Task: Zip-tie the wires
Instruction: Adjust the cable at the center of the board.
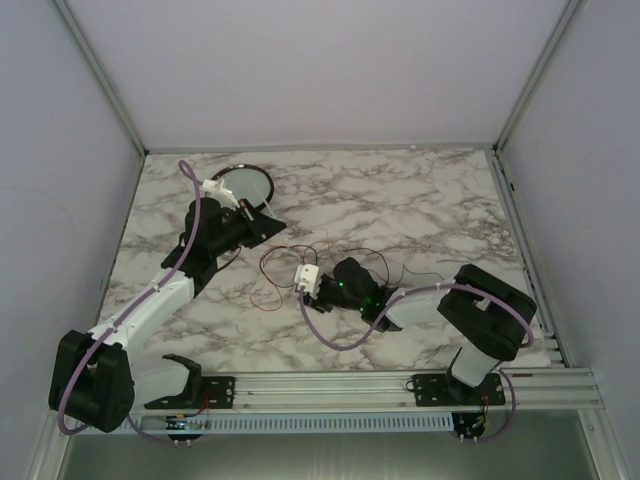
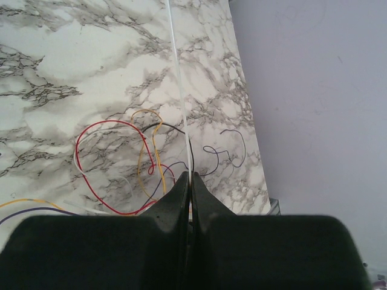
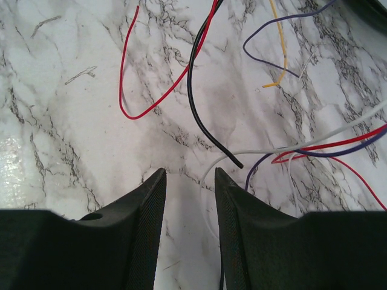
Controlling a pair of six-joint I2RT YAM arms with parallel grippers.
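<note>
Here, left gripper (image 2: 188, 177) tight on zip tie (image 2: 178, 78), above wires (image 2: 115, 122)

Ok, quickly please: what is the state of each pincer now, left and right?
Left pincer: closed, holding a thin white strip, likely the zip tie.
Right pincer: open, nothing gripped.

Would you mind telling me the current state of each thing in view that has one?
left gripper: shut on the zip tie.
right gripper: open, holding nothing.
zip tie: straight, not looped, one end pinched.
wires: loose, spread on the table, not bundled.
dish: lying flat, apparently empty.
</note>
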